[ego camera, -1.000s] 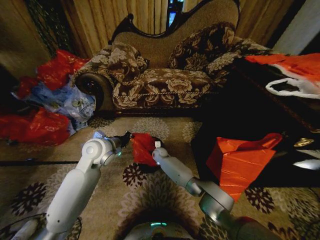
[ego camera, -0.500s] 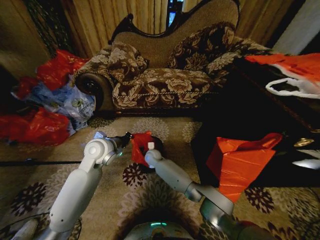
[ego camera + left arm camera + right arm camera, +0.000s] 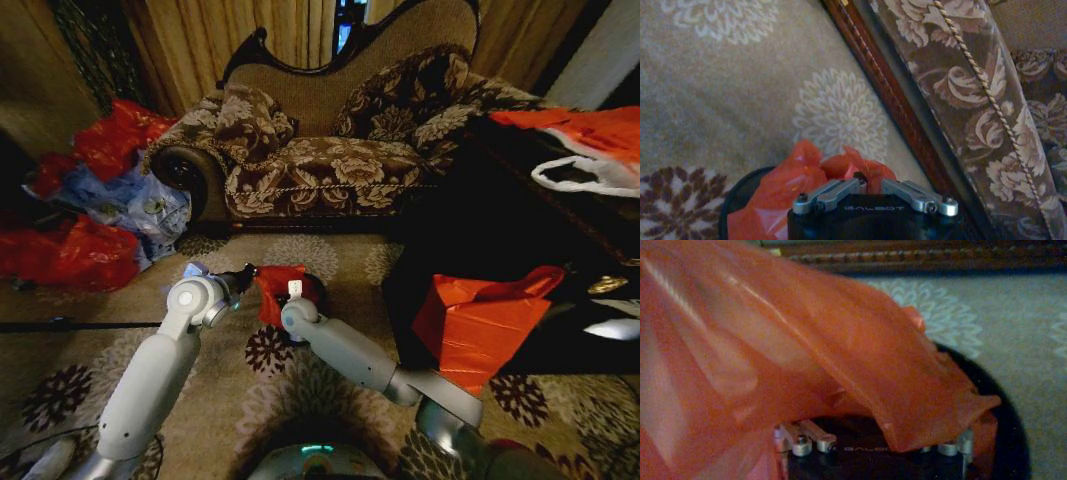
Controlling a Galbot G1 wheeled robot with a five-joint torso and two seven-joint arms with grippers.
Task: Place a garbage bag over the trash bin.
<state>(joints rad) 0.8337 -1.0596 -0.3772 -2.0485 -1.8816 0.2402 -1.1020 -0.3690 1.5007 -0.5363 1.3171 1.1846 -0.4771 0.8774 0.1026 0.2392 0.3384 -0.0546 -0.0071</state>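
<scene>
1. Crinkly, shiny red plastic is lying draped over the small black cylindrical trash bin (image 3: 312, 292) on the patterned carpet (image 3: 330, 385), in front of the floral sofa (image 3: 330, 160); this garbage bag (image 3: 280, 290) is sitting between the two grippers.
2. The bin is standing upright with its round rim facing up; in the left wrist view the rim's dark curve (image 3: 740, 187) is showing beside the bag (image 3: 797, 187), and in the right wrist view the rim (image 3: 1003, 415) is curving round the bag's edge.
3. The bag is lying bunched with no clear long axis; its peaked folds are pointing up and toward the sofa.
4. The left gripper (image 3: 247, 272) is reaching in from the left, its fingers drawn together on a fold of the bag (image 3: 860, 175).
5. The right gripper (image 3: 296, 290) is sitting at the near side of the bin, under the loose sheet (image 3: 807, 355); its fingers are spread apart.
6. Compared with a second ago, the right arm has swung left and its gripper has moved farther over the bin, while the bag has spread flatter and wider across the top; the left gripper has barely shifted.
7. Heaped red and blue bags (image 3: 95, 210) are lying at the far left, and a stiff orange-red bag (image 3: 480, 320) is standing at the right.
</scene>
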